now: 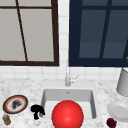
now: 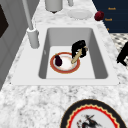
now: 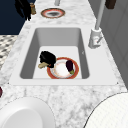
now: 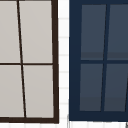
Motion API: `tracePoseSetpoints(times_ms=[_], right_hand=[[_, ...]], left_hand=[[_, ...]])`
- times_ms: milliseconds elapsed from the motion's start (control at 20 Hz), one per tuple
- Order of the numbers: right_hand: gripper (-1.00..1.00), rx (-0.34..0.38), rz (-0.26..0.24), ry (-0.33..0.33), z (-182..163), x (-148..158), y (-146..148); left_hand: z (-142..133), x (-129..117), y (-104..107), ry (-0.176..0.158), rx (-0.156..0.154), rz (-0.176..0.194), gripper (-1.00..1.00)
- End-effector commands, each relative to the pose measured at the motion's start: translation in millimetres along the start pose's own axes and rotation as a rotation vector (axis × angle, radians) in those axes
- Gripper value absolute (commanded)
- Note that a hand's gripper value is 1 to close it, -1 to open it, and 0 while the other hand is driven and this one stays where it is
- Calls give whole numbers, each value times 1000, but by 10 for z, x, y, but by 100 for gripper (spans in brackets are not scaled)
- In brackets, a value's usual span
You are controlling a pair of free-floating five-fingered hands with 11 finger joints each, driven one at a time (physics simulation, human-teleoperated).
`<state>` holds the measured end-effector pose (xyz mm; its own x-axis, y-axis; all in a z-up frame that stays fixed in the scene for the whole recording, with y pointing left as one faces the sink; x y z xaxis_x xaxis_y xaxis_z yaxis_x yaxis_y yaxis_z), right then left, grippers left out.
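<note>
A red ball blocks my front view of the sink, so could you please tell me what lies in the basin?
Observer: A red-rimmed plate lies on the floor of the sink.
Operator: Thank you. Is anything on it?
Observer: Yes, a dark purple eggplant lies on its faucet side.
Operator: And is a hand down there?
Observer: The right hand is at the plate's edge, curled round a tan stick.
</note>
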<state>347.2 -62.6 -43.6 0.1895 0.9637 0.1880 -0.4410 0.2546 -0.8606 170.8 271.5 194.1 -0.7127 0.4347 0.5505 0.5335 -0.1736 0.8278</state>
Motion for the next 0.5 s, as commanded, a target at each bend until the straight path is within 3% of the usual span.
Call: tracePoseSetpoints(times_ms=[0,250,450], right_hand=[[100,33,25,36,106,42,-193],[100,16,37,34,186,75,-340],[100,44,44,50,299,121,-551]], left_hand=[[0,0,0,0,0,0,0],[0,0,0,0,0,0,0],[0,0,0,0,0,0,0]])
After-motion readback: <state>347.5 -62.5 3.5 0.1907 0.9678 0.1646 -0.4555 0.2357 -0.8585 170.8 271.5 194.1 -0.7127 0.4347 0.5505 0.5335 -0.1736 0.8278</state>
